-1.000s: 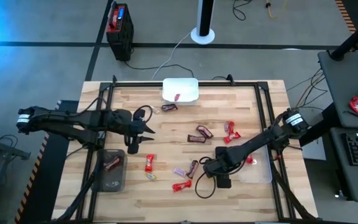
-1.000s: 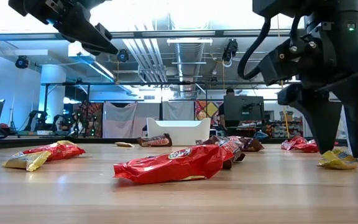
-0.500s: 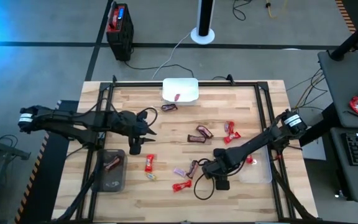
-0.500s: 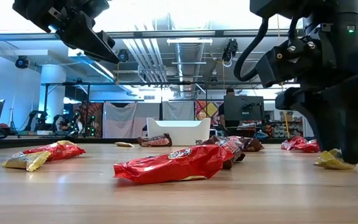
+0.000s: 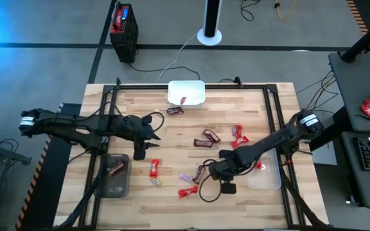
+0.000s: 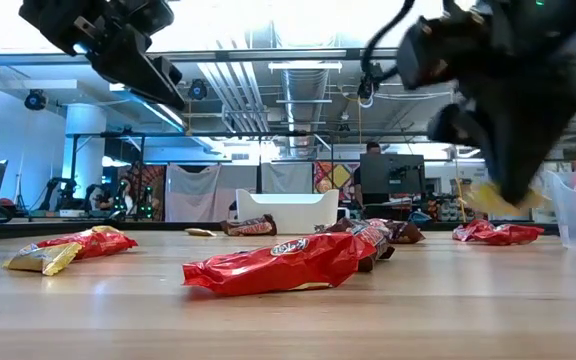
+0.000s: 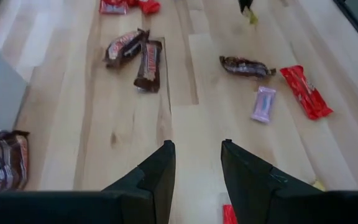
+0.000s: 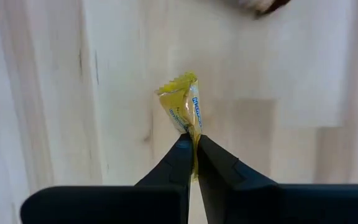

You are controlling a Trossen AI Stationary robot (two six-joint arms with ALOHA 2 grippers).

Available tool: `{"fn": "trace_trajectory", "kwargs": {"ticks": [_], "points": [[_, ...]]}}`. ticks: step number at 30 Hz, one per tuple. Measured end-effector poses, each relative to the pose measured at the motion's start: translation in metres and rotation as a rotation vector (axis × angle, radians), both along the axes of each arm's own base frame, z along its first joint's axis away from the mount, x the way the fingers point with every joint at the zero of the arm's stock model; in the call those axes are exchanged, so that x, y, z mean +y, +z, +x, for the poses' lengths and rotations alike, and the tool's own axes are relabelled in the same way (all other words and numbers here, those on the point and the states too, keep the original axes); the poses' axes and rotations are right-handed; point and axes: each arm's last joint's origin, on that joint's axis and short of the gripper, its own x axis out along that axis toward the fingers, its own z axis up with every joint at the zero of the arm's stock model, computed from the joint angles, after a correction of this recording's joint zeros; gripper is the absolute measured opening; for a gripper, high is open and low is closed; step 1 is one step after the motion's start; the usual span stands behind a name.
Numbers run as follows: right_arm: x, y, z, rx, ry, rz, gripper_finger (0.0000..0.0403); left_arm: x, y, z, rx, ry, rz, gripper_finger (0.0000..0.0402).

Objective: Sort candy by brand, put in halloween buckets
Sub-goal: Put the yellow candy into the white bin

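Note:
Wrapped candy lies scattered on the wooden table (image 5: 255, 102): red pieces (image 5: 154, 168) (image 5: 186, 191), brown ones (image 5: 202, 142), a purple one (image 5: 185, 177). My right gripper (image 8: 193, 152), right of the table's middle (image 5: 212, 173), is shut on a yellow candy (image 8: 184, 102), which is up off the table (image 6: 503, 198). My left gripper (image 7: 197, 162) hovers open over the left half (image 5: 138, 151), nothing between its fingers. The buckets are a white bin (image 5: 186, 93) at the far edge, a dark grey bin (image 5: 115, 174) near left and a clear bin (image 5: 265, 174) near right. My right gripper pinches one end of the yellow candy's wrapper (image 8: 193, 138) between its two fingertips. The fingers come from above, pointing down. The candy sticks out past the fingertips and is lifted clear of the table.
A red candy lies in the white bin (image 5: 183, 100) and a brown one in the dark grey bin (image 5: 115, 169). A black metal frame (image 5: 272, 119) runs around the table. A black-and-red box (image 5: 123, 24) stands on the floor beyond the far edge.
My right gripper has shut on the yellow candy, which lay on the table, and has risen with it; the candy now hangs clear of the wood.

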Motion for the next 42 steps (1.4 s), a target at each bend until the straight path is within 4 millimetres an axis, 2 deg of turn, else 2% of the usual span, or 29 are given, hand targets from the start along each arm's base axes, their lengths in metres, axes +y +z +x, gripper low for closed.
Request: {"fn": "trace_trajectory", "kwargs": {"ticks": [7, 13, 18, 22, 26, 30, 34, 37, 42], "points": [[-0.027, 0.028, 0.009, -0.188, 0.009, -0.097, 0.0012, -0.002, 0.0, 0.0, 0.002, -0.014, 0.002, 0.0113], [-0.07, 0.042, 0.036, -0.436, 0.06, -0.226, 0.0012, -0.001, 0.002, 0.001, -0.031, -0.054, 0.095, 0.0113], [-0.129, 0.052, 0.062, -0.662, 0.066, -0.359, 0.0012, 0.006, 0.005, 0.002, -0.065, -0.086, 0.188, 0.0113], [-0.187, 0.061, 0.072, -0.835, -0.038, -0.454, 0.0012, 0.021, 0.007, 0.002, -0.08, -0.039, 0.225, 0.0113], [-0.24, 0.061, 0.065, -0.862, -0.23, -0.493, 0.0012, 0.042, 0.007, -0.001, -0.071, 0.042, 0.253, 0.0113], [-0.275, 0.059, 0.044, -0.761, -0.406, -0.51, 0.0012, 0.061, 0.008, -0.005, -0.066, 0.13, 0.267, 0.0113], [-0.302, 0.055, 0.026, -0.681, -0.45, -0.534, 0.0012, 0.074, 0.009, -0.009, -0.067, 0.179, 0.278, 0.0113], [-0.319, 0.049, 0.02, -0.693, -0.436, -0.481, 0.0012, 0.079, 0.01, -0.01, -0.088, 0.185, 0.267, 0.0113], [-0.332, 0.038, 0.017, -0.688, -0.473, -0.418, 0.0013, 0.08, 0.01, -0.01, -0.09, 0.191, 0.247, 0.0113]]}}
